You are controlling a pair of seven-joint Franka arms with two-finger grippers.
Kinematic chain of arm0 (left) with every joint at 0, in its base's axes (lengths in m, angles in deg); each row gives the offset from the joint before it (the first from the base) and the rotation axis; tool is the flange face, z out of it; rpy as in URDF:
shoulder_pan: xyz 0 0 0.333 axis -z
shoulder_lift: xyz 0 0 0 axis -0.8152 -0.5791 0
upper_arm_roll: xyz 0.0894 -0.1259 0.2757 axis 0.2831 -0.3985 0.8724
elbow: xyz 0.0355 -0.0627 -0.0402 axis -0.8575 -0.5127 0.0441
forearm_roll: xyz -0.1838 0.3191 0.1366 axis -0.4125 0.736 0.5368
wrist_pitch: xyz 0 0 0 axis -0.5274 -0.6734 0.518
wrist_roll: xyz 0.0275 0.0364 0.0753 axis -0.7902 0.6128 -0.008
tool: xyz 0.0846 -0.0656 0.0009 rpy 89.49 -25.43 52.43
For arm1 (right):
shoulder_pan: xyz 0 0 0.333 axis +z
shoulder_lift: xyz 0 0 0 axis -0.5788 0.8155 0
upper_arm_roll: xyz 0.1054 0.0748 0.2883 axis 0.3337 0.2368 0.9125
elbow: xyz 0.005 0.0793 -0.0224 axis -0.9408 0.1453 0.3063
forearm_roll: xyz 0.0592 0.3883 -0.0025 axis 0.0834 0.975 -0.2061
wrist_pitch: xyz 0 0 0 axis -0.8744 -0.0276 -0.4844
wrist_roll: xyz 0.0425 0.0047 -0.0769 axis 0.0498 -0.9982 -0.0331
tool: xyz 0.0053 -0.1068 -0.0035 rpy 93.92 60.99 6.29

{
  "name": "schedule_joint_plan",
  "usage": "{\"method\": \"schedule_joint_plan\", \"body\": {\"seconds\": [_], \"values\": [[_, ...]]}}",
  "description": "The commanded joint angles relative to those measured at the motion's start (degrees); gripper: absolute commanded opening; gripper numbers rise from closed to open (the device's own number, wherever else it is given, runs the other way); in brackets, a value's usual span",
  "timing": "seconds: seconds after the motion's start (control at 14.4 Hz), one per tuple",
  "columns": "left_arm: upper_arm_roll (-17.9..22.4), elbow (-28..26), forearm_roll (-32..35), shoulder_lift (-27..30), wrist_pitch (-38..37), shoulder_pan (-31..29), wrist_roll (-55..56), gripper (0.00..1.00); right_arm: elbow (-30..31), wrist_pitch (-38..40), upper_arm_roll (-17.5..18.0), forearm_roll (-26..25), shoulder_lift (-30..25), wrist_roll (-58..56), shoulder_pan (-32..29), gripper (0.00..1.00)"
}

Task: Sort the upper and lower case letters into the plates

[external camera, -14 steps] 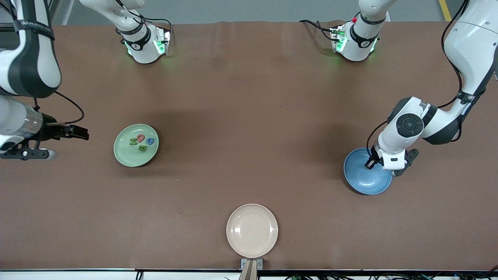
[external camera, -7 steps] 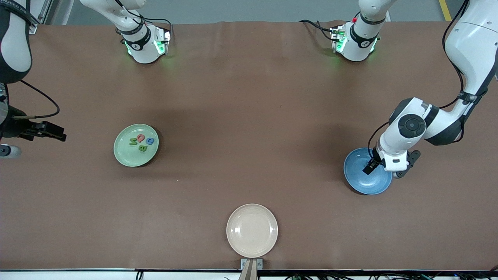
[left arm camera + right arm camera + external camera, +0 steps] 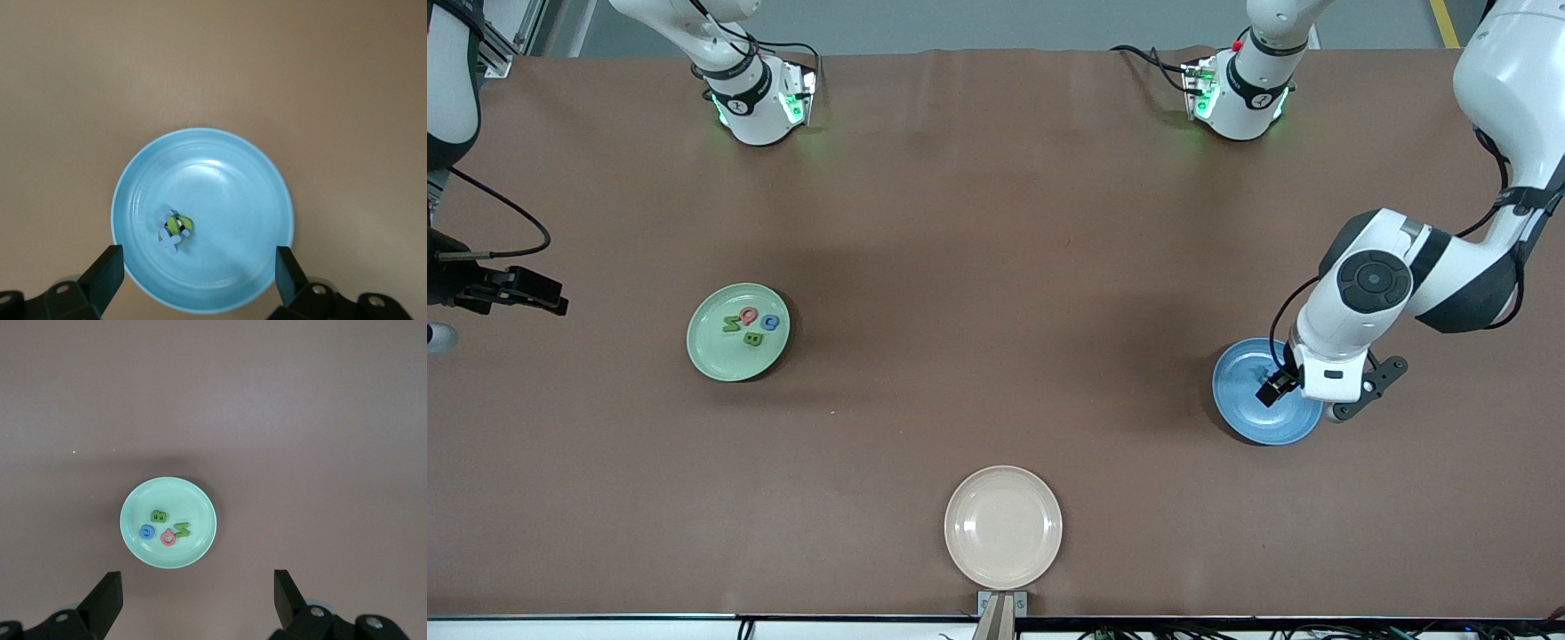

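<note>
The pale green plate (image 3: 716,354) holds several letters: a green one (image 3: 732,324), a red one (image 3: 750,314), a blue one (image 3: 770,323) and a green B (image 3: 753,339). They also show in the right wrist view, in that plate (image 3: 197,510). My right gripper (image 3: 538,298) is open and empty, up beside the plate at the right arm's end of the table. The blue plate (image 3: 1240,400) holds a small pile of letters (image 3: 175,230), pale blue and green. My left gripper (image 3: 1270,388) hangs open and empty over this plate (image 3: 267,193), with its fingers (image 3: 107,277) wide apart.
A cream-beige plate (image 3: 1003,527) with nothing in it sits at the table edge nearest the front camera, midway between the two arms. The arm bases (image 3: 756,102) stand along the edge farthest from that camera. The brown tabletop (image 3: 996,293) lies between the plates.
My right gripper has drawn away from the green plate toward the right arm's end of the table. My left gripper has shifted slightly over the blue plate.
</note>
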Motion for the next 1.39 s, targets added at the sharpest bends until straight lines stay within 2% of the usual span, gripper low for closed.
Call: {"method": "schedule_joint_plan", "body": {"seconds": [0.0, 0.21, 0.42, 0.63, 0.91, 1.05, 1.32], "values": [[-3.6, 4.3, -0.3, 1.0, -4.8, -0.5, -9.9, 0.99, -2.4, 4.5, 0.9, 0.1, 0.2, -0.3, -0.2, 1.00], [-3.9, 8.4, -0.7, 1.1, -5.6, -0.6, -20.7, 0.99, -2.0, 6.0, 1.0, 0.1, -0.2, -0.5, 0.2, 1.00], [-3.3, 13.7, -3.9, -0.6, -11.8, 0.6, -34.1, 1.00, 2.2, 5.2, 0.9, 0.1, -4.2, -0.6, 0.3, 1.00], [-3.6, 14.1, -5.3, 0.6, -13.1, -0.9, -39.0, 1.00, 3.7, 5.4, 0.4, 0.1, -6.7, -0.6, 1.5, 1.00], [-5.6, 19.0, -10.4, 1.2, -19.5, -1.2, -42.3, 1.00, 5.7, 5.5, 0.3, 0.0, -9.4, -0.6, 2.3, 1.00], [-6.1, 21.5, -10.8, 1.2, -22.4, -1.2, -46.5, 1.00, 6.1, 5.6, 0.3, 0.0, -10.4, -0.6, 2.2, 1.00], [-9.5, 22.2, -11.4, 1.6, -23.3, -3.7, -50.8, 1.00, 6.3, 7.0, 0.4, 0.1, -12.6, -0.5, 2.0, 1.00]]}}
